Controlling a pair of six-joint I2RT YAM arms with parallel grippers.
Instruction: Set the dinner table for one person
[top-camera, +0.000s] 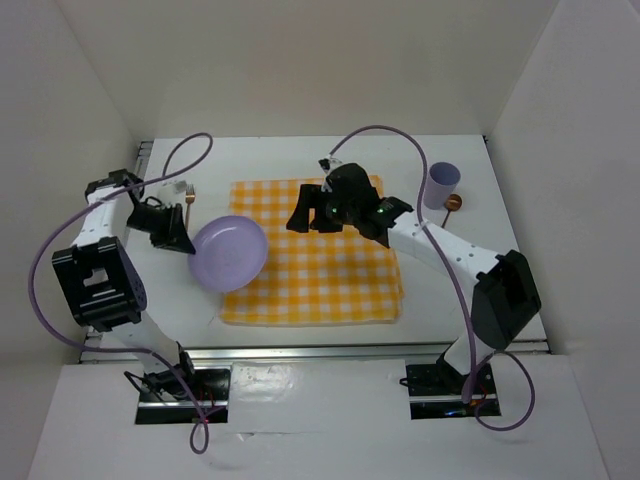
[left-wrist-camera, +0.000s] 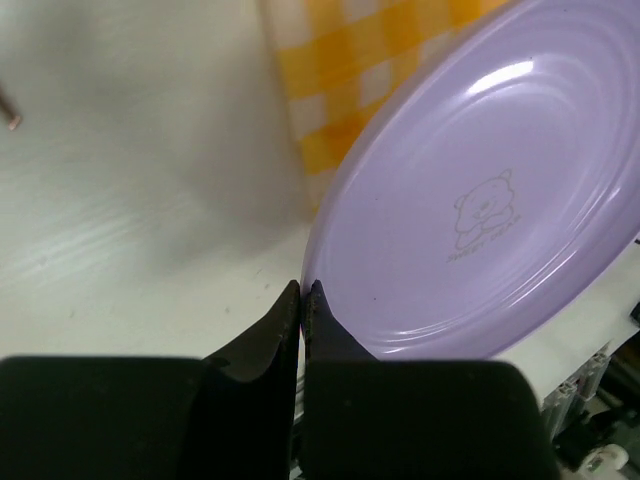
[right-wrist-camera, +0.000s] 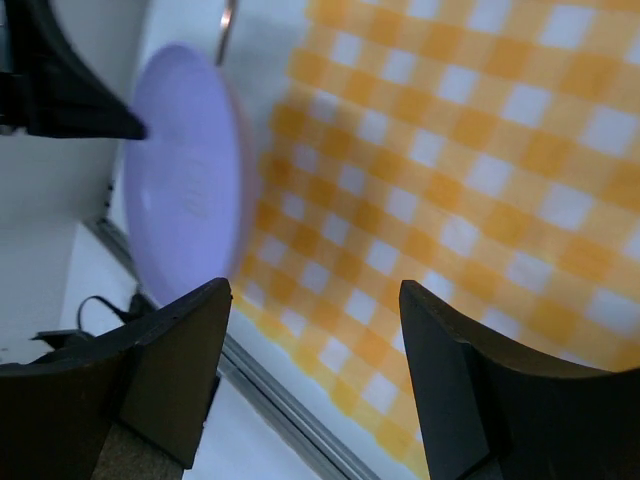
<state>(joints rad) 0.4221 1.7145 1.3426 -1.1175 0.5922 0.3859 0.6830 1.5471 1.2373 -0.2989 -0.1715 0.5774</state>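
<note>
Left gripper (left-wrist-camera: 305, 290) clamped on rim of round lilac plastic plate (left-wrist-camera: 480, 220), seemingly tilted. Right gripper (right-wrist-camera: 315, 290) jaws apart above yellow-and-white checked cloth (right-wrist-camera: 450, 150).

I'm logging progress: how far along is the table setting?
Done: the checked cloth is spread on the table. In hand: the left pincer grips the purple plate by its rim at the cloth's left edge; the right pincer is open above the cloth. Left: set the plate down, then bring over the purple cup and the spoon beside it.
</note>
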